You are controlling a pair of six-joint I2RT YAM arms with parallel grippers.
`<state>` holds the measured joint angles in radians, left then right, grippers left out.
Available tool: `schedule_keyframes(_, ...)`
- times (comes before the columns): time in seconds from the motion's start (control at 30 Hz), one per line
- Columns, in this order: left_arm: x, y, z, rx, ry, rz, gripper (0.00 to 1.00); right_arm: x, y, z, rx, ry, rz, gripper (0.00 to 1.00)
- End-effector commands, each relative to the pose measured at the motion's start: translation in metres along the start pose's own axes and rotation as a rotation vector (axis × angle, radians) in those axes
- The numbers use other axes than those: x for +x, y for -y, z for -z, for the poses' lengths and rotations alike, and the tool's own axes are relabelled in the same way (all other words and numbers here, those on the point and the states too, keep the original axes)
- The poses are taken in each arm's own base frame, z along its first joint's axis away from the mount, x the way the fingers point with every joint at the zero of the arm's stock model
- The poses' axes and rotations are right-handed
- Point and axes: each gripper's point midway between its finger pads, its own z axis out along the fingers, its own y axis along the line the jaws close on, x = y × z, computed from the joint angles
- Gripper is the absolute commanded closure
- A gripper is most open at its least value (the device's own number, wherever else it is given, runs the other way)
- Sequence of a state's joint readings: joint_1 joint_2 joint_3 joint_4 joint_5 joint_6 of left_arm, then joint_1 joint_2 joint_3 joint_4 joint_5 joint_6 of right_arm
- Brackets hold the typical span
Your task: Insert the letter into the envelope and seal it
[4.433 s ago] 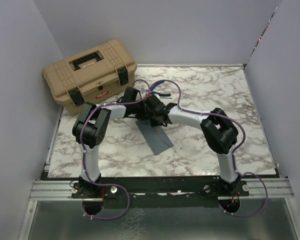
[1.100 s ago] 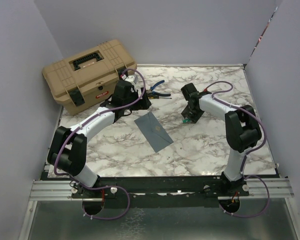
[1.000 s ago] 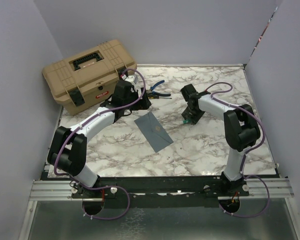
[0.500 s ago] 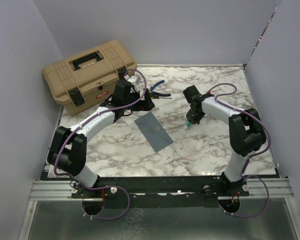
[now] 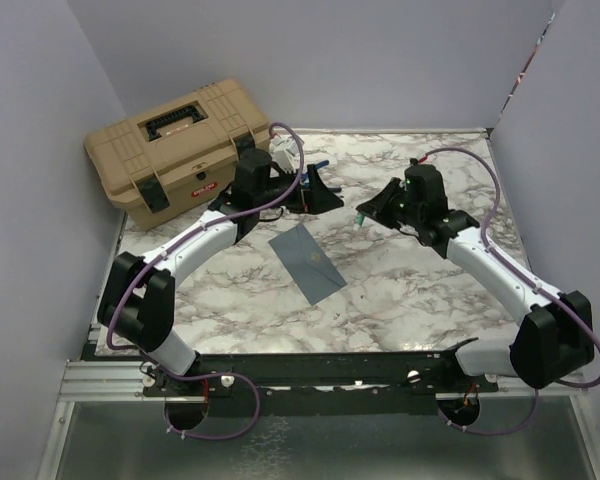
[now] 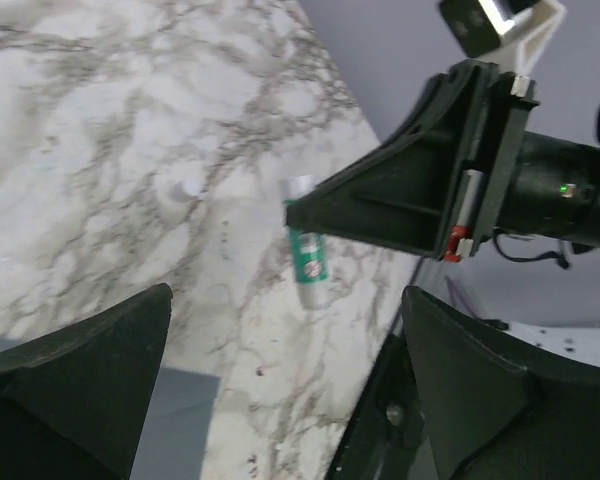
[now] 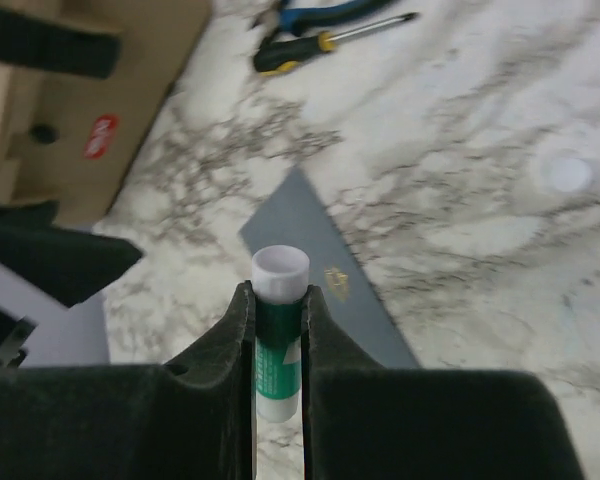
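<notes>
The slate-blue envelope [image 5: 308, 262] lies flat mid-table, its flap down and a small gold seal mark showing [image 7: 336, 279]; one corner shows in the left wrist view [image 6: 170, 425]. The letter is out of view. My right gripper [image 5: 366, 214] [image 7: 278, 290] hovers right of the envelope, shut on a green-and-white glue stick [image 7: 277, 345] whose white end points at the envelope. The left wrist view sees that stick [image 6: 306, 262] in the right arm's black fingers [image 6: 400, 205]. My left gripper [image 5: 321, 191] [image 6: 286, 335] hangs open behind the envelope, nothing between its fingers.
A tan toolbox [image 5: 180, 150] [image 7: 80, 110] stands at the back left. Blue-handled pliers [image 7: 325, 12] and a yellow-and-black screwdriver [image 7: 325, 40] lie behind the envelope. A small white round cap [image 7: 566, 172] [image 6: 185, 187] rests on the marble table [image 5: 420, 290].
My right gripper has closed on the glue stick, lifted it off the table and turned toward the envelope. My left gripper has opened wider and shifted right.
</notes>
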<state>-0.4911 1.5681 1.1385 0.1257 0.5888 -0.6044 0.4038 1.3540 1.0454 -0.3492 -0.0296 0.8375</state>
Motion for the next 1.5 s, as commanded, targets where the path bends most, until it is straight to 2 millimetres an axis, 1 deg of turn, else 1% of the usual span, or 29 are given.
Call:
schedule_keyframes(0.0,-0.004,0.056,-0.01,0.207,-0.018,0.018,0.06,-0.009,-0.094,0.035,-0.557,0.061,0.172,1.0)
schedule_keyframes(0.13,-0.008,0.061,-0.011,0.214,0.018,0.042,0.17,-0.018,-0.123,0.059,-0.712,0.106,0.205,1.0)
schedule_keyframes(0.3,-0.014,0.071,-0.006,0.235,0.05,0.006,0.31,-0.025,-0.144,0.076,-0.805,0.12,0.228,1.0)
schedule_keyframes(0.37,-0.014,0.072,-0.005,0.237,0.051,0.003,0.39,-0.026,-0.148,0.08,-0.826,0.12,0.235,1.0)
schedule_keyframes(0.53,-0.013,0.075,-0.006,0.266,0.046,0.015,0.63,-0.027,-0.152,0.082,-0.844,0.115,0.238,1.0)
schedule_keyframes(0.6,-0.014,0.075,-0.008,0.268,0.043,0.022,0.66,-0.024,-0.156,0.085,-0.871,0.105,0.255,1.0)
schedule_keyframes(0.67,-0.015,0.073,-0.01,0.264,0.046,0.028,0.67,-0.021,-0.157,0.084,-0.883,0.086,0.27,1.0)
schedule_keyframes(0.7,-0.017,0.073,-0.01,0.264,0.049,0.028,0.7,-0.019,-0.156,0.082,-0.879,0.073,0.278,1.0)
schedule_keyframes(0.73,-0.018,0.074,-0.01,0.269,0.049,0.023,0.77,-0.016,-0.153,0.079,-0.864,0.054,0.284,1.0)
schedule_keyframes(0.8,-0.02,0.072,-0.01,0.27,0.05,0.01,0.96,-0.014,-0.149,0.074,-0.833,0.029,0.313,1.0)
schedule_keyframes(0.83,-0.021,0.07,-0.009,0.269,0.05,0.004,1.0,-0.014,-0.147,0.072,-0.809,0.022,0.323,1.0)
schedule_keyframes(0.87,-0.02,0.068,-0.008,0.266,0.047,-0.004,1.0,-0.016,-0.145,0.071,-0.782,0.02,0.329,1.0)
schedule_keyframes(0.9,-0.018,0.064,-0.007,0.265,0.044,-0.023,1.0,-0.018,-0.143,0.069,-0.751,0.02,0.335,0.96)
schedule_keyframes(0.97,-0.012,0.06,-0.002,0.273,0.028,-0.063,1.0,-0.025,-0.14,0.068,-0.692,0.03,0.35,0.77)
schedule_keyframes(1.07,-0.001,0.059,0.005,0.306,-0.006,-0.138,1.0,-0.03,-0.136,0.069,-0.632,0.02,0.379,0.51)
schedule_keyframes(1.1,0.003,0.059,0.007,0.315,-0.018,-0.163,1.0,-0.032,-0.136,0.069,-0.618,0.021,0.391,0.47)
schedule_keyframes(1.17,0.006,0.059,0.011,0.33,-0.034,-0.187,1.0,-0.035,-0.135,0.069,-0.595,0.02,0.43,0.45)
schedule_keyframes(1.23,0.005,0.058,0.014,0.328,-0.028,-0.205,1.0,-0.034,-0.135,0.072,-0.6,0.011,0.473,0.44)
schedule_keyframes(1.37,0.004,0.066,0.019,0.367,-0.038,-0.232,1.0,-0.018,-0.135,0.069,-0.639,-0.088,0.524,0.4)
schedule_keyframes(1.47,0.006,0.068,0.02,0.389,-0.053,-0.236,1.0,-0.014,-0.132,0.064,-0.636,-0.114,0.52,0.37)
